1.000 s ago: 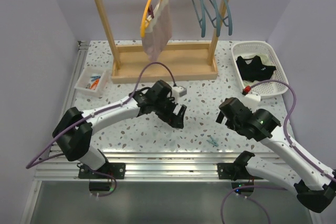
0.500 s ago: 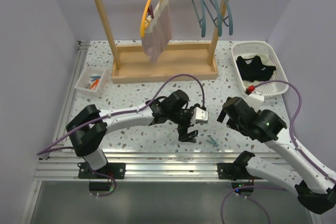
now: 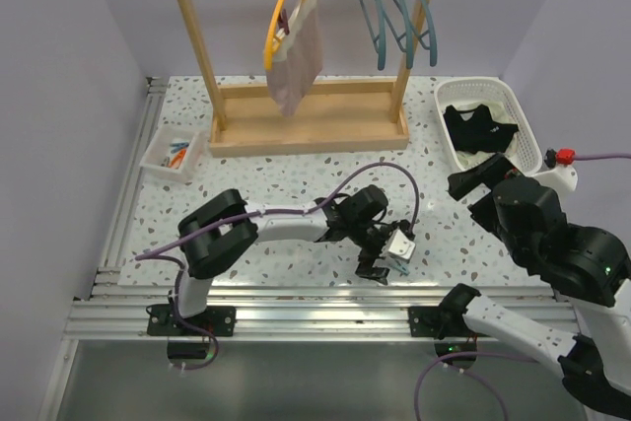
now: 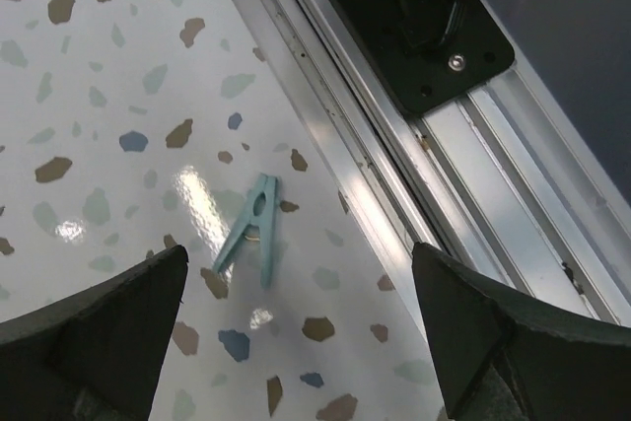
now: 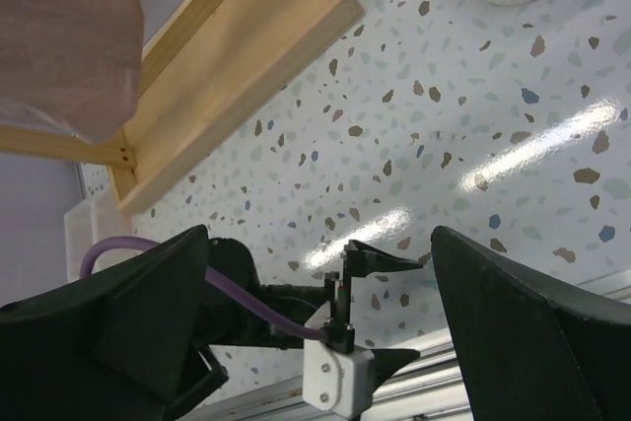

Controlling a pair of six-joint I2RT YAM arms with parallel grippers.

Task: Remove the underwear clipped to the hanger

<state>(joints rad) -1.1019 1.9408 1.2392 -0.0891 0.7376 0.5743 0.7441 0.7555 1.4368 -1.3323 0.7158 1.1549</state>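
Pink underwear [image 3: 296, 51] hangs clipped to yellow hanger [image 3: 274, 17], far edge of table [image 3: 246, 175]; black underwear [image 3: 478, 127] in far-right basket [image 3: 525, 130]. Judged light, limp: grasp lower hem. Left pincer [image 3: 380, 261], right pincer [image 3: 475, 194] both gape empty.

You are looking at a white speckled table [image 3: 296, 170]. A wooden rack base [image 3: 308, 120] is standing toward its far side. A small white tray [image 3: 175, 155] is sitting just left of that base, and a white basket [image 3: 525, 141] is sitting to its right. A teal clothespin [image 4: 251, 234] is lying flat well in front of the base, near the metal rail [image 4: 375, 160] running along the table's near edge.
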